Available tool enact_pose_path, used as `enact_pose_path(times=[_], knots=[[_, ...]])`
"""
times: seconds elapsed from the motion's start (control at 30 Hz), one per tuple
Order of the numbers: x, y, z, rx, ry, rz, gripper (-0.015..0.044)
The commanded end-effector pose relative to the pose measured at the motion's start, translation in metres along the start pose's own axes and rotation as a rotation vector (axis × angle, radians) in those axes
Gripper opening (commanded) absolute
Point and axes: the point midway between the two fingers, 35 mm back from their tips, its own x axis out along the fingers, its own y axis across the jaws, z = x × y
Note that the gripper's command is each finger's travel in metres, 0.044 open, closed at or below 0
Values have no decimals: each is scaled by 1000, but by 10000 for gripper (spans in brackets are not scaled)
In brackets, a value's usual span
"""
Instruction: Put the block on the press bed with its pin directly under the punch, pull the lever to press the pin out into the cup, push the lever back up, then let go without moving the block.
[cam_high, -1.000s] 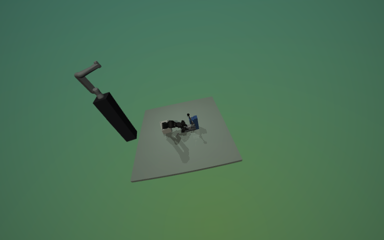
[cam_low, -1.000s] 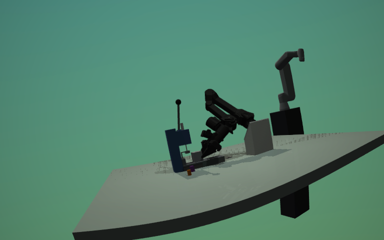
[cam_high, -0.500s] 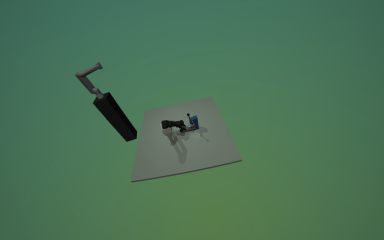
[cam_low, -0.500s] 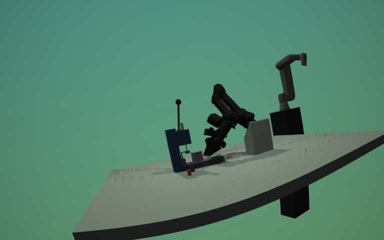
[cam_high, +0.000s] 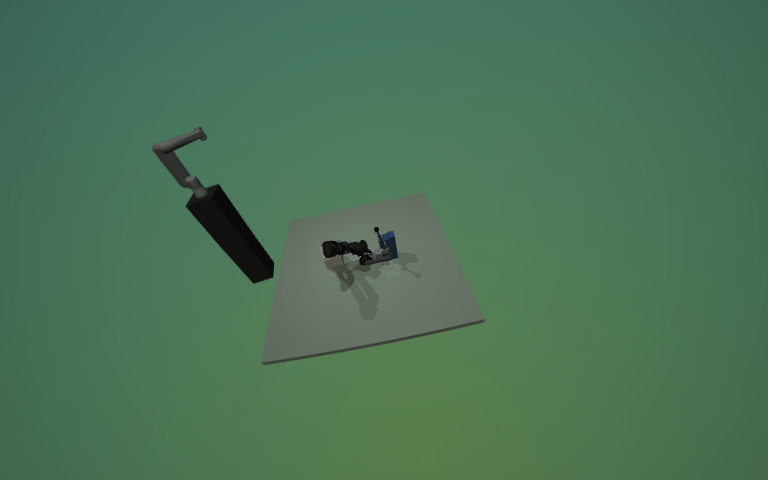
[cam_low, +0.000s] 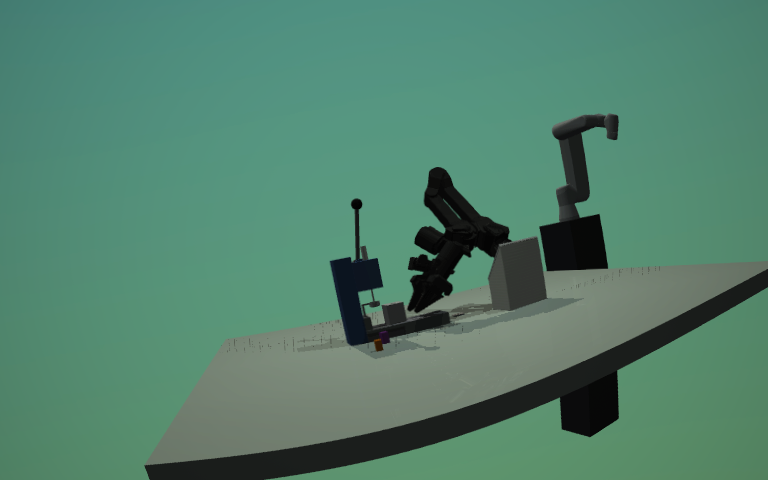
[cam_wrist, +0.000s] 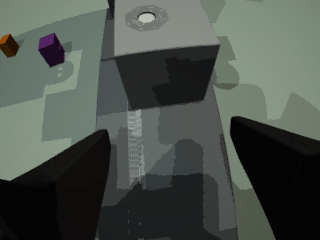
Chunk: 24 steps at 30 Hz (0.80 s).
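Observation:
The grey block (cam_low: 394, 313) (cam_wrist: 167, 75) sits on the grey press bed (cam_low: 428, 322) (cam_wrist: 165, 150). The light round pin (cam_wrist: 146, 18) shows in its top face. The blue press (cam_low: 343, 300) (cam_high: 391, 246) stands at the bed's far end. Its punch (cam_low: 373, 303) hangs beside the block, on the press side, not over the block's middle as far as the exterior view shows. The lever (cam_low: 356, 229) (cam_high: 377, 230) stands upright with a black knob. My gripper (cam_low: 414, 310) (cam_wrist: 171, 132) is open and empty, short of the block on the arm's side. The cup cannot be made out.
An orange block (cam_low: 378, 344) (cam_wrist: 9, 46) and a purple block (cam_low: 384, 337) (cam_wrist: 51, 49) lie beside the bed. The arm's light base block (cam_low: 518, 274) stands behind the arm. A second grey arm (cam_low: 576, 164) (cam_high: 172, 164) stands on a black pillar (cam_high: 232, 237) beyond the table.

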Motion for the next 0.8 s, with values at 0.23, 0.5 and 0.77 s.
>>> enact_pose_path(times=[0.23, 0.5, 0.77], knots=[[-1, 0, -1, 4, 5, -2, 169], [-1, 0, -1, 4, 5, -2, 30], [-1, 0, -1, 4, 5, -2, 30]])
